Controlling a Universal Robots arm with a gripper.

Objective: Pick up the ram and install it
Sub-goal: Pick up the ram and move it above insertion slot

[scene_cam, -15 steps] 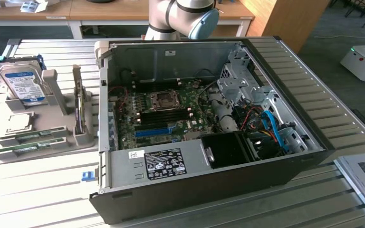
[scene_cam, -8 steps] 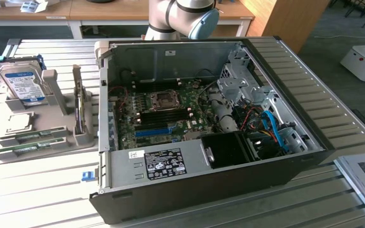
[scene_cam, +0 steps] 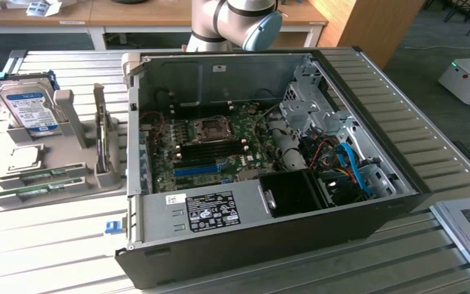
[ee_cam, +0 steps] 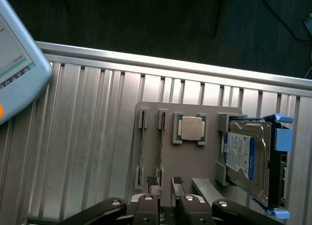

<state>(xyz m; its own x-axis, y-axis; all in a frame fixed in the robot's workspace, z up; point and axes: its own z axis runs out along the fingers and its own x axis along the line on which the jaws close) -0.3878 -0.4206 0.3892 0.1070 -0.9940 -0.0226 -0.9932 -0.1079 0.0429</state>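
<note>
Two alike green sticks lie edge-up in a grey holder (scene_cam: 59, 156) left of the computer case. The ram (scene_cam: 43, 176) is the stick nearer the CPU chip (scene_cam: 22, 158), and its twin (scene_cam: 29, 191) lies beside it. In the wrist view my gripper (ee_cam: 165, 181) hangs well above the holder (ee_cam: 190, 161). Its two fingertips (ee_cam: 152, 182) stand a little apart with nothing between them. The gap roughly lines up with the ram (ee_cam: 161, 147), seen as a thin edge.
The open computer case (scene_cam: 398, 184) fills the table's middle, motherboard (scene_cam: 210, 147) facing up with a blue slot (scene_cam: 196, 170). A hard drive (scene_cam: 29, 107) stands upright in the holder. A white screen device (ee_cam: 14, 64) sits near the table's edge. The arm's elbow (scene_cam: 235, 24) rises behind the case.
</note>
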